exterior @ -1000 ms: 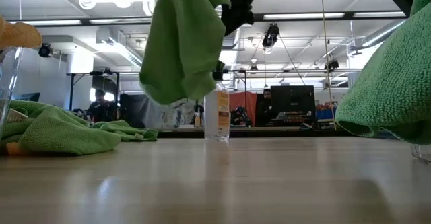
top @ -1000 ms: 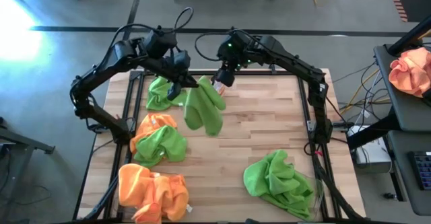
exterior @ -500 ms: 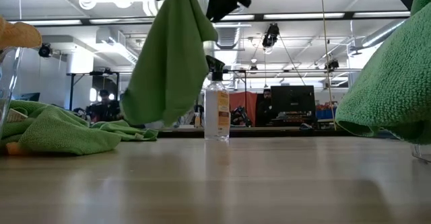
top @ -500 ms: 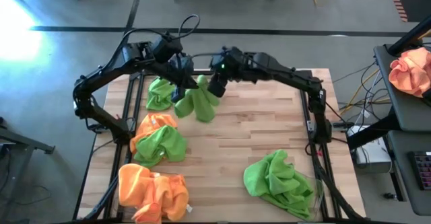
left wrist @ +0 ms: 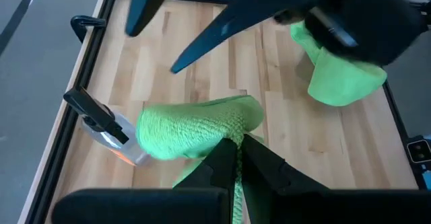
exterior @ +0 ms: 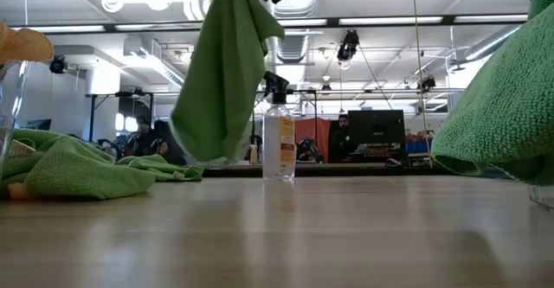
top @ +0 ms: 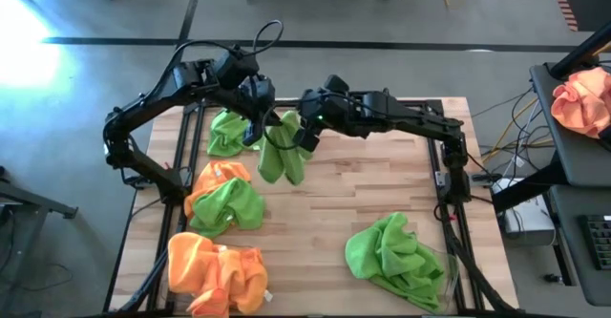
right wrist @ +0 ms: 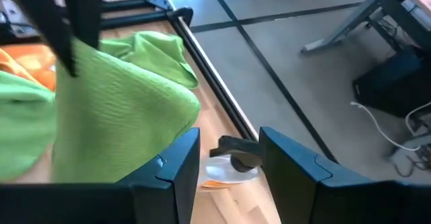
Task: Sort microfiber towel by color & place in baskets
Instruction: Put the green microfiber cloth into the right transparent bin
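Observation:
A lime green microfiber towel (top: 283,154) hangs in the air over the far left of the table, held by my shut left gripper (top: 260,117). In the low view the towel (exterior: 223,72) droops from the top edge, clear of the table. My right gripper (top: 307,135) stands open close against the towel's right side; in its wrist view the towel (right wrist: 114,109) fills the space beside one finger (right wrist: 176,165). More green and orange towels lie on the table. A green heap (top: 391,251) lies in the near right basket (top: 447,265). My left gripper pinches a bunched fold at the top of the green towel (left wrist: 225,131) between its two fingers, which slant down from the far left. The towel hangs slack below them, clear of the table. My right gripper: I cannot tell whether its finger touches the towel.
A clear spray bottle (exterior: 278,141) stands at the far edge behind the hanging towel. A green towel (top: 225,132) lies far left, an orange and green heap (top: 225,200) at mid left, orange towels (top: 216,275) near left. Bare wood shows in the middle.
My right gripper has swung toward the table's near side, up to the hanging towel, turning as it went, and stays open. The towel, spread wider toward the right before, now hangs narrower under my left gripper, which has barely moved.

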Available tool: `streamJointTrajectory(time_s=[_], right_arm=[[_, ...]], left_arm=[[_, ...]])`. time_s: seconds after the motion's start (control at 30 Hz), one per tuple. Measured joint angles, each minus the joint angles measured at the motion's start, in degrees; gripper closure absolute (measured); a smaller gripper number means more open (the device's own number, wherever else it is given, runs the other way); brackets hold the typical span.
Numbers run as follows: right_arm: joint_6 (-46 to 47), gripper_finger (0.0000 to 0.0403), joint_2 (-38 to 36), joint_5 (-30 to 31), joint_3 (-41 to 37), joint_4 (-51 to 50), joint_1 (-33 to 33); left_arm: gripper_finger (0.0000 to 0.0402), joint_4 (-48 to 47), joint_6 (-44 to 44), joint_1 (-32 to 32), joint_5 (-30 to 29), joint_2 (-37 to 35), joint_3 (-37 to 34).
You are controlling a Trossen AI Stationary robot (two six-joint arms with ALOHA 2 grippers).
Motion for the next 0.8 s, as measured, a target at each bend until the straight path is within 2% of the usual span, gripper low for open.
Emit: streamJointTrajectory(time_s=[0.27, 0.47, 0.8], right_arm=[[1.60, 0.0255, -1.26, -0.52, 0.06, 0.39, 3.13], [3.74, 0.0255, -1.26, -7.37, 0.05, 2.05, 4.82], [4.95, 0.0255, -1.25, -7.53, 0.07, 3.15, 5.22]], left_arm=[[0.0400, 2.61, -0.02, 0.00, 0.00, -0.02, -0.02], [0.0400, 4.20, -0.02, 0.00, 0.00, -0.02, -0.04], [0.0400, 4.68, -1.57, 0.00, 0.61, -0.04, -0.04]])
